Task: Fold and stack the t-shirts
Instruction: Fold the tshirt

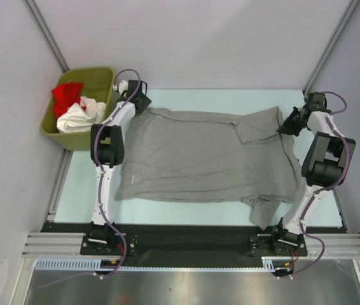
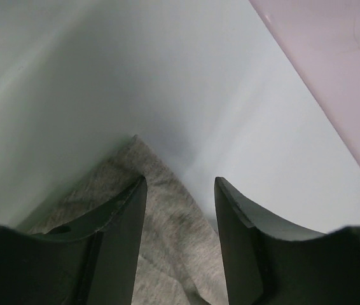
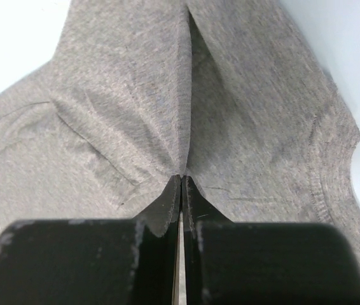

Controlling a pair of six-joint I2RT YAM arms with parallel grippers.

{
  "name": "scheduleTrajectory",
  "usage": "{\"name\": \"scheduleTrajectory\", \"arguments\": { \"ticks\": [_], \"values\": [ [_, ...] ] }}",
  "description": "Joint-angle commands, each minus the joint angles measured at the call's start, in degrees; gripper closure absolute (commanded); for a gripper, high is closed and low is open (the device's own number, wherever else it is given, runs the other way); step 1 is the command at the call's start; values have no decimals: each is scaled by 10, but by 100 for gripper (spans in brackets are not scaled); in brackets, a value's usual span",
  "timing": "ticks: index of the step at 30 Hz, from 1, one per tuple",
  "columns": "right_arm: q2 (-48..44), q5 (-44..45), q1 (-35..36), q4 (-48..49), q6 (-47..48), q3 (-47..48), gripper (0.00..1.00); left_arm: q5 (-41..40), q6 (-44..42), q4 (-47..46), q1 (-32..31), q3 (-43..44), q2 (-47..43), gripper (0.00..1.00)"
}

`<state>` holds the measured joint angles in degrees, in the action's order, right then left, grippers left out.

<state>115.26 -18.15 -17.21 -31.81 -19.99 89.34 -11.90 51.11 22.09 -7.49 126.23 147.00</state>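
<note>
**Inspector:** Position of the grey t-shirt (image 1: 199, 155)?

**Assistant:** Lies spread across the pale table (image 1: 186, 95), straight edge toward the left arm. One sleeve at the near right, reaching the dark strip along the table's near edge. Far left corner partly hidden overhead by the left arm.

**Inspector:** Left gripper (image 2: 180, 184)?

**Assistant:** Hangs over that far left corner, jaws standing well apart. From the wrist: pointed corner of grey cloth beneath and between the fingers (image 2: 119, 241). Contact with the fabric: cannot tell. Lower part of the cloth cut off by the finger bodies.

**Inspector:** Right gripper (image 3: 182, 181)?

**Assistant:** Closed tight, clamped on a raised ridge of the grey cloth at the shirt's far right. From the wrist: fold running straight into the meeting fingertips, a stitched edge curving off to the right. Overhead, fingertips visible at the cloth ridge. Sleeve or shoulder: cannot tell.

**Inspector:** Other shirts?

**Assistant:** Bundled in the olive-green bin (image 1: 72, 140) off the table's far left corner. Red shirt (image 1: 65, 95) toward the far side, white shirt (image 1: 75, 117) just in front, touching. Both crumpled; number of garments not determinable. Bin's right wall partly covered by the left arm.
</note>
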Motion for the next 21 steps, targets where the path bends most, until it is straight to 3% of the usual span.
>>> {"name": "scheduleTrajectory", "arguments": {
  "ticks": [1,10,17,21],
  "values": [
    [-36,-14,-5,14,-9,0,100,-16,34,-14,5,26,5,48],
    [-57,-25,-13,15,-25,7,100,30,10,-27,7,30,8,56],
    [-64,-30,-25,19,-36,17,100,5,-29,-16,4,9,-13,66],
    [-64,-30,-27,20,-37,17,100,-5,-65,-25,-4,-13,-36,64]
  ]
}}
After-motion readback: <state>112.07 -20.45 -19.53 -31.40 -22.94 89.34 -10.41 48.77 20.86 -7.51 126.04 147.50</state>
